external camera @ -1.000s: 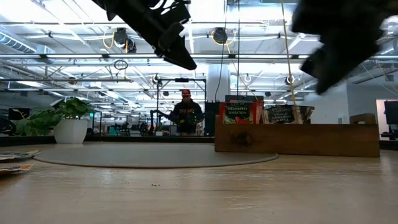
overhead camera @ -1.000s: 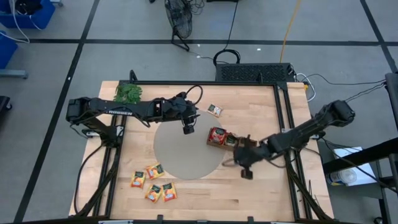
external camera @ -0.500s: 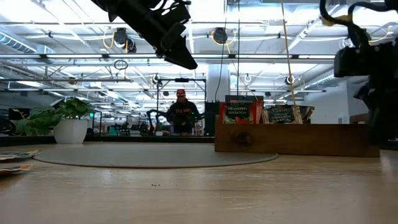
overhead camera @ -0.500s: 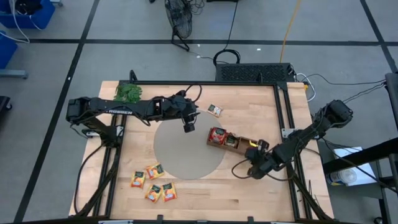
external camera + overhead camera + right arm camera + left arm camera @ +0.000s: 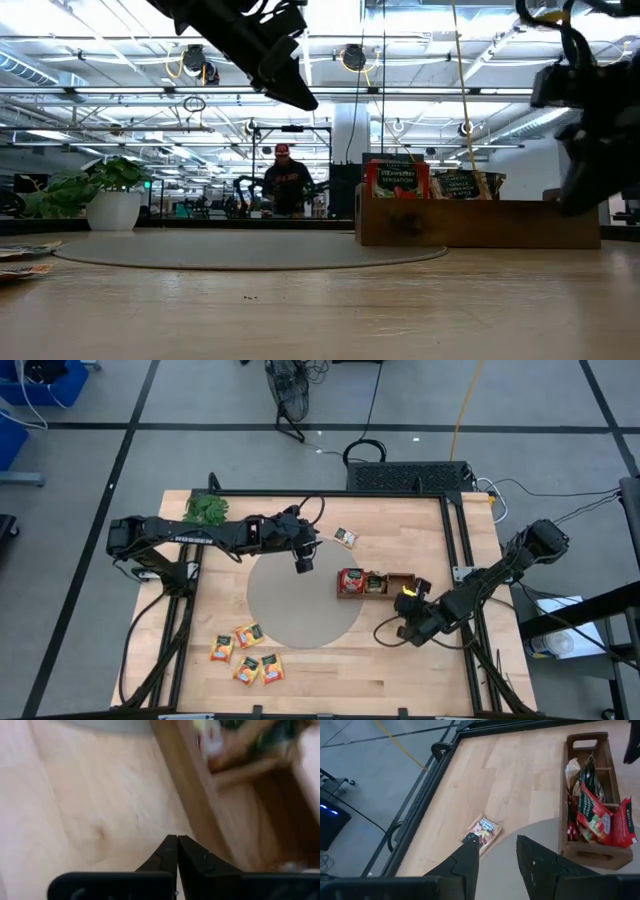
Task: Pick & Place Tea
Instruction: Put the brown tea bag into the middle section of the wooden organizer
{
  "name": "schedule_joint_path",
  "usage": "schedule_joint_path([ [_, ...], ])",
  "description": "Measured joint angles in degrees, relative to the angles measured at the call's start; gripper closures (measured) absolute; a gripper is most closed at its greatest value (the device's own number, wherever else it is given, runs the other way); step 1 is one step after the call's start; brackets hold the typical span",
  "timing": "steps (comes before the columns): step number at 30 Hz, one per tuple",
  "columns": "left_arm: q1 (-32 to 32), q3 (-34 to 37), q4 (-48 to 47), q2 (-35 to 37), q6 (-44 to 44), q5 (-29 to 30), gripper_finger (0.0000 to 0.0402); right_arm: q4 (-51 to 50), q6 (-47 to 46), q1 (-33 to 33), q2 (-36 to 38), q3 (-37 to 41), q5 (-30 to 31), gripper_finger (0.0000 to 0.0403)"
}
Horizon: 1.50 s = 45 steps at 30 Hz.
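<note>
Tea sachets and tray on bench

Right gripper (image 5: 409, 622), jaws pressed together, near tray (image 5: 400, 577); left gripper (image 5: 303, 565), jaws spread, empty; orange sachets (image 5: 247, 655) near-left.

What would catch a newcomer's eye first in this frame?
Probably the wooden tray right of the grey round mat, with red tea sachets standing in its left end. Next, the cluster of orange-yellow sachets lying near the table's front-left corner. The right gripper sits shut just in front of the tray, while the left gripper hangs open, empty, over the mat's far edge.
</note>
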<state>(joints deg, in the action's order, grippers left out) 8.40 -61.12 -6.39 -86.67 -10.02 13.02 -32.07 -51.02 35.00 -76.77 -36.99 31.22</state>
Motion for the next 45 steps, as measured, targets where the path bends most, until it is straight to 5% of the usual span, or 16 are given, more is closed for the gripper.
schedule_joint_path([
  [5,2.92,-0.1,0.52,-4.35,-2.55,-0.77,0.0264,11.01,8.69,-0.04,4.93,-0.34,0.33,0.0403],
  [10,9.79,-3.68,-1.05,-16.27,-4.92,-2.75,0.0234,20.73,20.98,-0.39,10.3,-0.35,2.9,0.0403],
  [18,15.16,-25.69,-17.59,-33.22,-5.65,-12.73,0.017,28.0,29.81,-1.77,16.16,-0.39,6.75,0.0403],
  [22,14.99,-36.31,-28.9,-39.71,-11.12,-10.97,0.0165,27.26,30.81,-2.13,16.47,-0.39,8.4,0.0403],
  [35,11.41,-43.65,-29.97,-41.68,-23.03,-14.95,0.0165,27.07,29.26,-2.95,16.43,2.29,9.13,0.0403],
  [45,13.39,-44.35,-22.14,-41.64,-2.31,-22.05,0.0165,27.61,30.35,-3.06,16.65,2.78,8.24,0.0403],
])
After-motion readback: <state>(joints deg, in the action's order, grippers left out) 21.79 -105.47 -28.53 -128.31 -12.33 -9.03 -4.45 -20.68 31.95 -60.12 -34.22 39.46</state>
